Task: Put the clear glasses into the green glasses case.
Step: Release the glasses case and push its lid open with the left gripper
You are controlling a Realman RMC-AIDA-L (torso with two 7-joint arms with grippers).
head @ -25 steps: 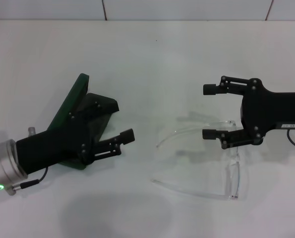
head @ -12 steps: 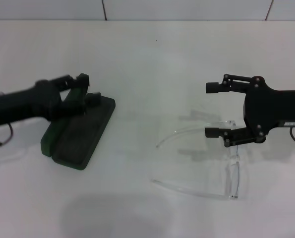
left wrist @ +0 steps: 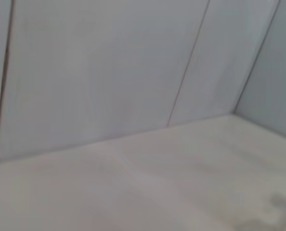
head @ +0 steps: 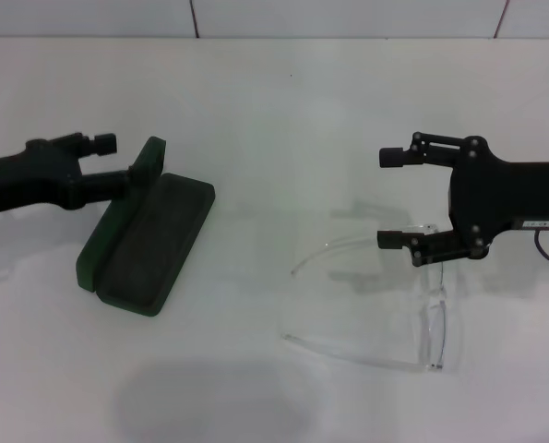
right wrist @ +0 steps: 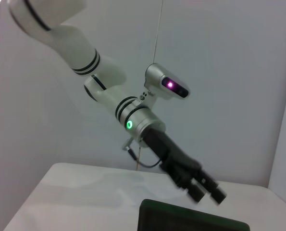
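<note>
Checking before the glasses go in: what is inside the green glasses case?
The green glasses case lies open on the table; its dark lining shows nothing inside. The clear glasses lie apart, below the right gripper.

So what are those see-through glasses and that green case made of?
The clear glasses look like colourless plastic: the table shows straight through the lens and thin arms. The green glasses case seems a hard, matte shell with dark lining, probably plastic or a leather-like covering.
</note>
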